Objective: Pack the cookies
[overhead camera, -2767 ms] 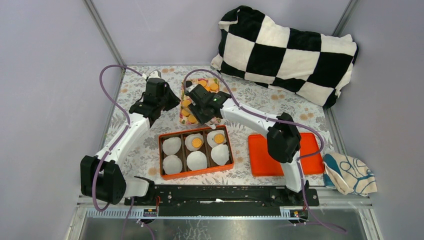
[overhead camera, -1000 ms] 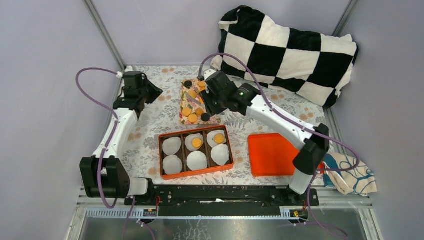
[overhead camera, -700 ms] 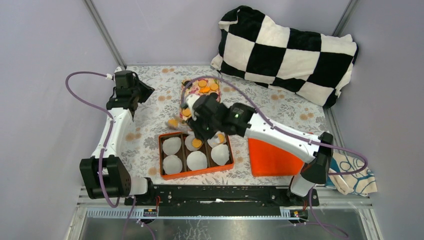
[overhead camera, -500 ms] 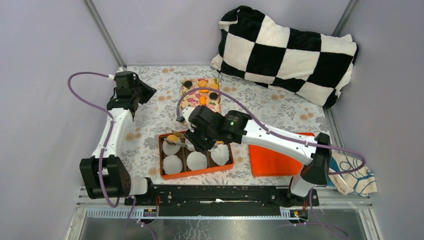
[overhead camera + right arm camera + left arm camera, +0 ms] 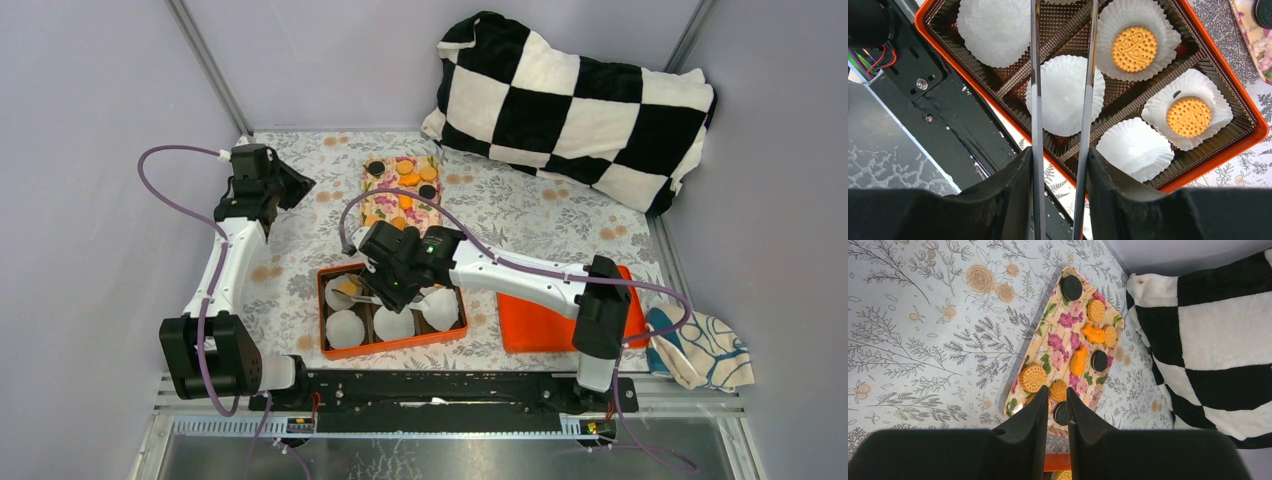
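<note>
Your left hand [image 5: 1057, 399]: fingers a narrow slit apart, empty. Orange and black cookies [image 5: 1032, 378]: on the floral tray [image 5: 1058, 342] ahead of its fingertips. Your right hand [image 5: 1060, 152]: clamped on metal tongs [image 5: 1035, 75], blades parted, tips out of its camera's view, above the orange box [image 5: 395, 347]. Two more cookies in paper cups [image 5: 988, 30] right of the blades; one at the tong tips, pinched or not you cannot tell
</note>
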Available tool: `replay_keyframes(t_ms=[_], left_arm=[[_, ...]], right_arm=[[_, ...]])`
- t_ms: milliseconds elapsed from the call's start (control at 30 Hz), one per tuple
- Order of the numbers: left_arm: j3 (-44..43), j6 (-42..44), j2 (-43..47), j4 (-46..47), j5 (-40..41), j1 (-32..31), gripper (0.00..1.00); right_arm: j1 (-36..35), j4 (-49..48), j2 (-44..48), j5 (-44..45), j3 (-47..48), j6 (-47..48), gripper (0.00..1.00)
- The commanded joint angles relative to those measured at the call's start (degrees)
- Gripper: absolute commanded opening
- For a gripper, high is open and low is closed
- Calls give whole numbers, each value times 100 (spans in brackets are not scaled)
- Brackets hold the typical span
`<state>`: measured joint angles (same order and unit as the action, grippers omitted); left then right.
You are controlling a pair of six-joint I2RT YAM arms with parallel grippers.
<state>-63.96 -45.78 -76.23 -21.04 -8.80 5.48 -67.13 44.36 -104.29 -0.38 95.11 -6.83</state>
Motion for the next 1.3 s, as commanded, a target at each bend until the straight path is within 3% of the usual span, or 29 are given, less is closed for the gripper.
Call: replay_keyframes(t_ms=[0,167,333,433,800,1033,1267], left_arm=[[91,55,86,54,-147,24,24],[125,90,69,228,-346,24,25],[132,134,71,313,-455,21,26],[147,165,75,356,-516,19,26],[140,201,91,402,-634,23,27],[186,146,69,440,-654,11,27],[209,135,-2,460,-697,-13,27]], right_arm=[[7,-180,36,5,290,70,26],[13,-316,68,275,307,69,44],[7,-321,55,283,402,68,45],[11,-334,45,326,428,67,52],[7,-277,237,610,691,24,50],[62,-228,760,1777,806,230,53],[1085,-451,570,1436,474,304,51]])
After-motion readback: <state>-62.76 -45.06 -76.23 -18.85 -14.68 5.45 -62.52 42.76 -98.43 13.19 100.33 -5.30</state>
